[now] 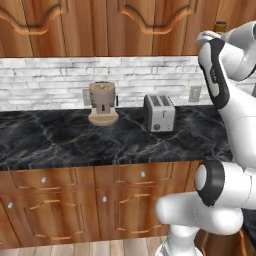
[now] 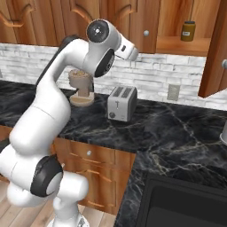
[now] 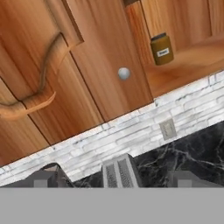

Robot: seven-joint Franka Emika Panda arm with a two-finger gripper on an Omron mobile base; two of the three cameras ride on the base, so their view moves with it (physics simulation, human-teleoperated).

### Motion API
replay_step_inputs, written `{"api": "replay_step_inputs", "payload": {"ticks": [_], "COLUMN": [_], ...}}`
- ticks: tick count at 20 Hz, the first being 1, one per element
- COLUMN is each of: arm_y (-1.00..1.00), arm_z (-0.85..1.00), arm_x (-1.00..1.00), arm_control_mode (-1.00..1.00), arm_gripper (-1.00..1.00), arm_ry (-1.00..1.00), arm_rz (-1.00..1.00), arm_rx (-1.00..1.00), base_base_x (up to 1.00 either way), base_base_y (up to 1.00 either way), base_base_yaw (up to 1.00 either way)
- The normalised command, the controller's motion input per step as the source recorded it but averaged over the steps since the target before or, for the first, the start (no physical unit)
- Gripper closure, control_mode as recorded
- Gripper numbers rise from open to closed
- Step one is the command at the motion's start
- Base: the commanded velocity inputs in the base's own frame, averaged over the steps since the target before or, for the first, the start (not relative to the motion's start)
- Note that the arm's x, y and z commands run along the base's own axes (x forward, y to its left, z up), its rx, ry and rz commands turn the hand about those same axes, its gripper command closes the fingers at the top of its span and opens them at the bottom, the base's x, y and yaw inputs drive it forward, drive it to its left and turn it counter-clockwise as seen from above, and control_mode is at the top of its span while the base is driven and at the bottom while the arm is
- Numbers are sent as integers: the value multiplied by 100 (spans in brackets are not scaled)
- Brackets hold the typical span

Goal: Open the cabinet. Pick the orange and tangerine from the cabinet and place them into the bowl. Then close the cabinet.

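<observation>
Open cabinet door (image 2: 215, 53) cut by right edge; jar (image 1: 220, 26) half behind arm.

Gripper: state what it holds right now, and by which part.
Nothing is held. The two-finger gripper is open, its dark tips apart and facing the closed reddish-brown wooden cabinet door without touching its small round silver knob.
</observation>
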Motion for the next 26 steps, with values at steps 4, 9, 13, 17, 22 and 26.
{"api": "replay_step_inputs", "payload": {"ticks": [4, 9, 13, 17, 22, 26], "arm_y": [31, 59, 51, 8, 5, 4], "arm_z": [0, 6, -4, -33, -8, 0], "arm_x": [-77, -88, -100, -88, -75, -60], "arm_control_mode": [-100, -100, -100, -100, -100, -100], "arm_gripper": [-100, -100, -100, -100, -100, -100], "arm_ry": [9, 17, 3, 3, 8, 1], "arm_rz": [1, 0, 0, 2, 2, 0], "arm_rx": [-1, -10, -13, -5, -2, -1], "base_base_x": [0, 0, 0, 0, 0, 0], "base_base_y": [0, 0, 0, 0, 0, 0], "base_base_yaw": [0, 0, 0, 0, 0, 0]}}
